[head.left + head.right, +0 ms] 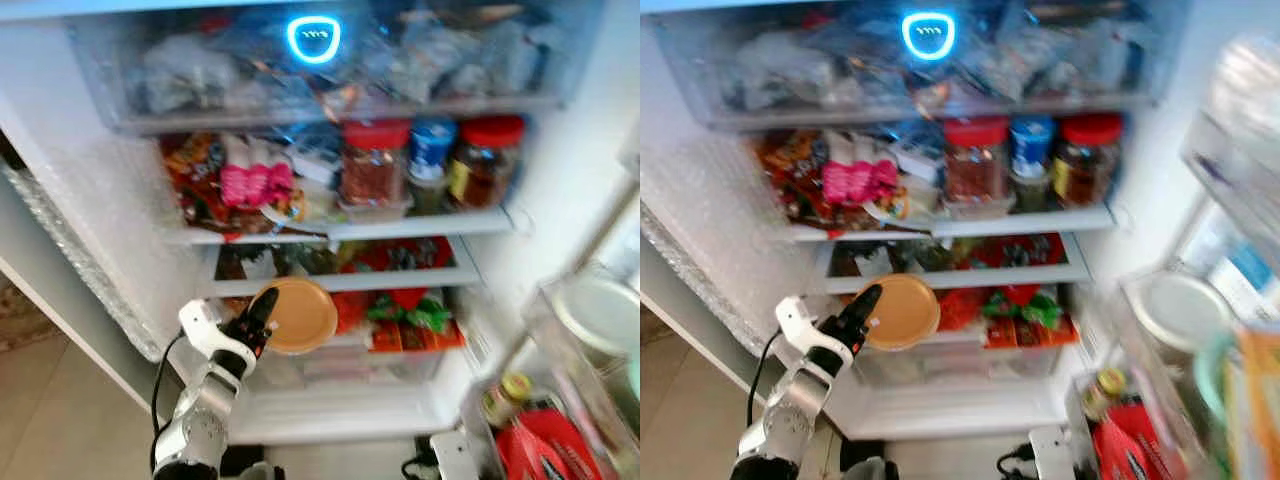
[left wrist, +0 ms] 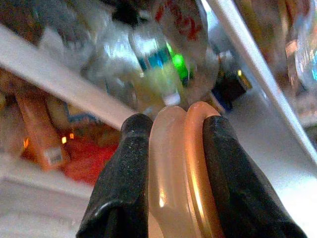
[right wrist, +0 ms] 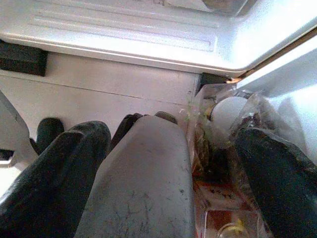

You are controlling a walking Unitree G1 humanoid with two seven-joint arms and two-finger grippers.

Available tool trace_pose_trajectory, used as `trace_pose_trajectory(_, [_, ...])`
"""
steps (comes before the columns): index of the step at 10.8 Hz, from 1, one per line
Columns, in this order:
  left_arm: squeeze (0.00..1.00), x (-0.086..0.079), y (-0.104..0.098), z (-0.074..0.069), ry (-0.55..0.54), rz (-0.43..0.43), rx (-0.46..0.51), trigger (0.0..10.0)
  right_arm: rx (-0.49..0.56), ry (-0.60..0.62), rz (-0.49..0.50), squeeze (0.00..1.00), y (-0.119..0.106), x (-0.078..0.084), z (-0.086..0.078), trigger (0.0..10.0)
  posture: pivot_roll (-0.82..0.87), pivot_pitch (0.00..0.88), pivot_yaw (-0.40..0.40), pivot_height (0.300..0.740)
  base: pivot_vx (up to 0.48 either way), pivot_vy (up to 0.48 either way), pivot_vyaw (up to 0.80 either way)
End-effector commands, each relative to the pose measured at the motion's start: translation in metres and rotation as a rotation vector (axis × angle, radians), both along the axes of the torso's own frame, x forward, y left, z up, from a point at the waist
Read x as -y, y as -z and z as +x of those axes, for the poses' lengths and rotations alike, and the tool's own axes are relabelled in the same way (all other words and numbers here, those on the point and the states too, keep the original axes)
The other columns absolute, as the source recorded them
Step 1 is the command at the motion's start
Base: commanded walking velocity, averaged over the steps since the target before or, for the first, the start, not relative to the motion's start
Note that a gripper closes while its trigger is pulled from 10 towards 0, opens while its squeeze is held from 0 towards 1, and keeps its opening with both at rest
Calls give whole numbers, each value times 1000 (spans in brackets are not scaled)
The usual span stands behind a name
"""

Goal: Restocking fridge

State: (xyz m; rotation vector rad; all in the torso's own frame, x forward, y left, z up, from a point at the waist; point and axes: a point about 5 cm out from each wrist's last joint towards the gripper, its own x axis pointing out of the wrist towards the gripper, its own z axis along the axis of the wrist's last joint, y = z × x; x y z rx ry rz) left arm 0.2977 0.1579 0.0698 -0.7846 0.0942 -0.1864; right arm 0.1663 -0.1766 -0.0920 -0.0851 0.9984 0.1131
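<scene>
jars (image 1: 432,160) on middle shelf (image 1: 400,226) | packets (image 1: 400,312) below | door bin (image 1: 560,400) right

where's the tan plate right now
The tan plate is pinched on edge in the left gripper, held up before the fridge's lower shelf, left of the red and green packets.

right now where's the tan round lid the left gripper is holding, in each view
Left eye view: tan lid lower centre, before the lower shelves, at the left gripper.
Right eye view: lower left of centre.
Left wrist view: on edge between the two black fingers, centre.
Right wrist view: not in it.
Shared landmark: the red-lidded jar above the lid in both eye views.
</scene>
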Motion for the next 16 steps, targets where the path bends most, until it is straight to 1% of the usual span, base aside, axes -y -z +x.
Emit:
trace_pose_trajectory(1, [0,-11,-3,1,-25,33,8,10000,-53,3,2,0,6,-1,-13,10000,-38,48,2,642,307,0,0])
trace_pose_trajectory(5, [0,-12,0,4,-30,38,-1,10000,-52,-4,0,0,6,-1,-12,10000,-39,48,0,642,309,0,0])
trace_pose_trajectory(8, [0,-12,2,9,-35,15,-10,10000,-52,-3,0,0,6,-1,-13,10000,-42,46,-1,642,309,0,0])
trace_pose_trajectory(12, [0,-9,6,15,-33,-47,-27,10000,-54,-5,2,0,6,-1,-13,10000,-42,44,-2,642,308,0,0])
trace_pose_trajectory(14, [0,-7,9,17,-21,-61,-46,10000,-54,-6,2,0,6,-1,-13,10000,-45,38,-3,642,283,0,0])
trace_pose_trajectory(16, [0,-10,10,21,-41,-98,-65,10000,-54,-4,3,0,6,-1,-13,10000,-49,38,-3,642,0,0,0])
